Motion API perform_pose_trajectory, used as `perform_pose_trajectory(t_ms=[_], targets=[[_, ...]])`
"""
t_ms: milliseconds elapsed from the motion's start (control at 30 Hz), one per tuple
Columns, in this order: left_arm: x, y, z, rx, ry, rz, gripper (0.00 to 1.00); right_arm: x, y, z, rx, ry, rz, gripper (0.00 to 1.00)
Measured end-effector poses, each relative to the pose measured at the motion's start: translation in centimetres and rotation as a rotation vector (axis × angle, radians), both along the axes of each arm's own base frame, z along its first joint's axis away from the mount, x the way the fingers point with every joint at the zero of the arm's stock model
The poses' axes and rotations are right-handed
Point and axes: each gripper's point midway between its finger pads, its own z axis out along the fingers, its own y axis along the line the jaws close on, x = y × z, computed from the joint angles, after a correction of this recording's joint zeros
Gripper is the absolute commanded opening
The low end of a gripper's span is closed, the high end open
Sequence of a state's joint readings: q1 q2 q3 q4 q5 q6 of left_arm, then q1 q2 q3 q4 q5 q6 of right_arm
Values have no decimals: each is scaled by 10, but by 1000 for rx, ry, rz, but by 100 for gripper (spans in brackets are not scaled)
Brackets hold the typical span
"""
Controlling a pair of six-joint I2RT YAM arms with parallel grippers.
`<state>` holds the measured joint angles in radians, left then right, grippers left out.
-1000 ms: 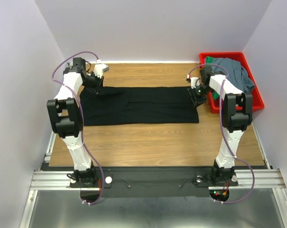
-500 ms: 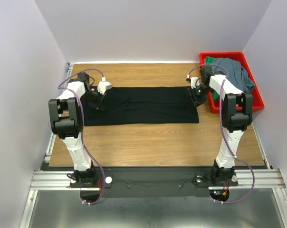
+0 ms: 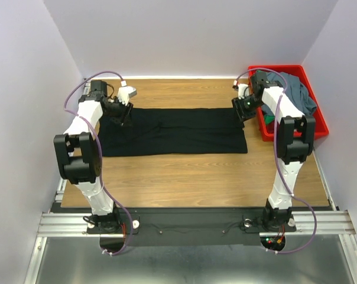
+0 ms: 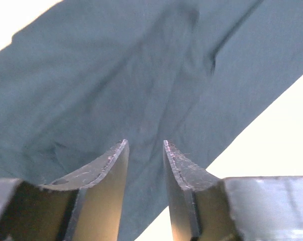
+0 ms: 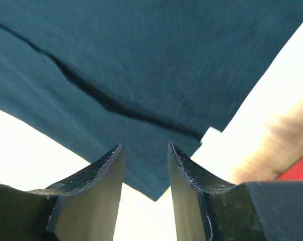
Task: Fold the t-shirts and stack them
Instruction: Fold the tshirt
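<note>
Black t-shirt (image 3: 178, 130) lies flat on tabletop (image 3: 184, 177), 1 long rectangle. Left gripper (image 4: 145, 144) over its left end, jaws slightly parted, seemingly pinching nothing. Right gripper (image 5: 145, 148) over its right corner, jaws likewise parted. Grey-blue t-shirt (image 3: 294, 92) and green t-shirt (image 3: 260, 74) heaped in red bin (image 3: 320, 129) just right of black t-shirt.

**Nudged farther out on the cloth**

Hauled the right gripper (image 5: 144, 146) farther out, leaving a corner of the black t-shirt (image 3: 178, 130) directly beneath its tips. Brought the left gripper (image 4: 144, 145) back outward after a dip nearward — cloth under its tips, elbow swung wide.
</note>
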<state>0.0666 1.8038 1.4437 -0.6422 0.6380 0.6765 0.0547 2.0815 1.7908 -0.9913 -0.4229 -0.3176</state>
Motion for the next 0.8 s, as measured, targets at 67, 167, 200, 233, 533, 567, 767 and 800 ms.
perform_pose_trajectory(t_ms=[67, 167, 200, 233, 533, 567, 767, 800], targets=[[11, -6, 10, -23, -41, 20, 39, 9, 2, 3, 11, -18, -2, 46], [20, -11, -1, -51, -19, 56, 36, 20, 6, 1, 30, -22, -8, 46], [23, -12, -9, -58, 1, 74, 34, 24, 9, -3, 36, -15, -8, 46], [25, -12, -19, -61, 21, 87, 34, 25, 10, -8, 36, -7, -8, 46], [5, 1, -80, -10, 192, 241, 40, 20, 19, -56, 11, 86, 9, 45], [4, 2, -78, -5, 187, 252, 41, 18, 18, -57, 8, 84, 8, 45], [-22, 10, -31, 24, 107, 320, 29, -2, 13, -60, -11, 91, 10, 41], [-25, 12, -22, 32, 87, 335, 26, -8, 12, -60, -15, 96, 11, 41]])
